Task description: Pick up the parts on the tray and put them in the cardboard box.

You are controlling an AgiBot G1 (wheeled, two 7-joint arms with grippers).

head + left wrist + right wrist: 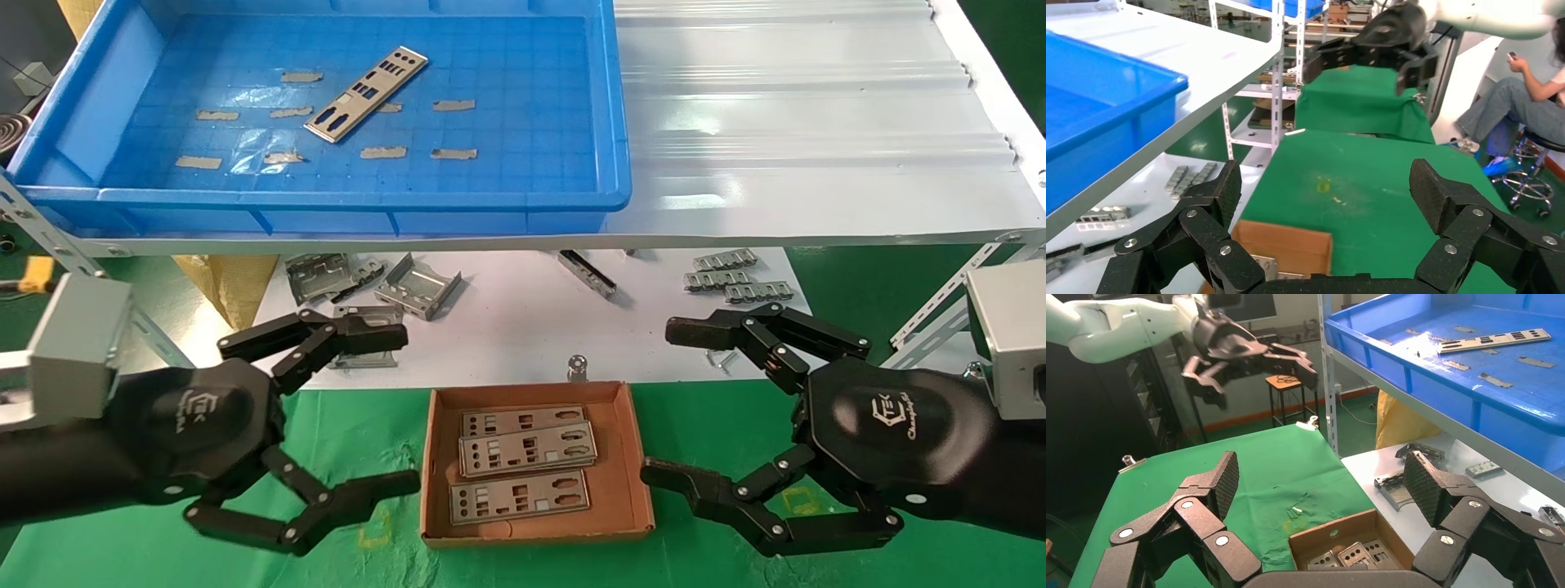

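I see both arms low in the head view, 1 on either side of the cardboard box [537, 464]. My left tool [396, 412] hovers just left of the box over the green cloth [368, 433], fingers spread wide and holding nothing. My right tool [666, 402] mirrors it on the box's right side, also spread wide and empty. Neither tool touches the box.

The box sits on the green cloth at the near edge of the white sheet [523, 327]. Inside it lie 3 parts [527, 448], flat and roughly parallel, running across the box; the 2 farther ones overlap a little and the nearest lies slightly apart.

The tray [609, 122] rests on the white shelf [817, 139] above and behind the box, toward my left. 1 plate [366, 93] is left on its grid floor, lying diagonally among the strips of tan tape [384, 153]. From the right wrist view I see the same plate [1496, 340] flat on the tray floor, and the box below the open fingers with plates in it.

On the white sheet under the shelf lie grey bent brackets [417, 287] behind my left tool, and small ribbed clips [731, 273] behind my right tool. In the left wrist view a seated person [1529, 98] shows in the background.
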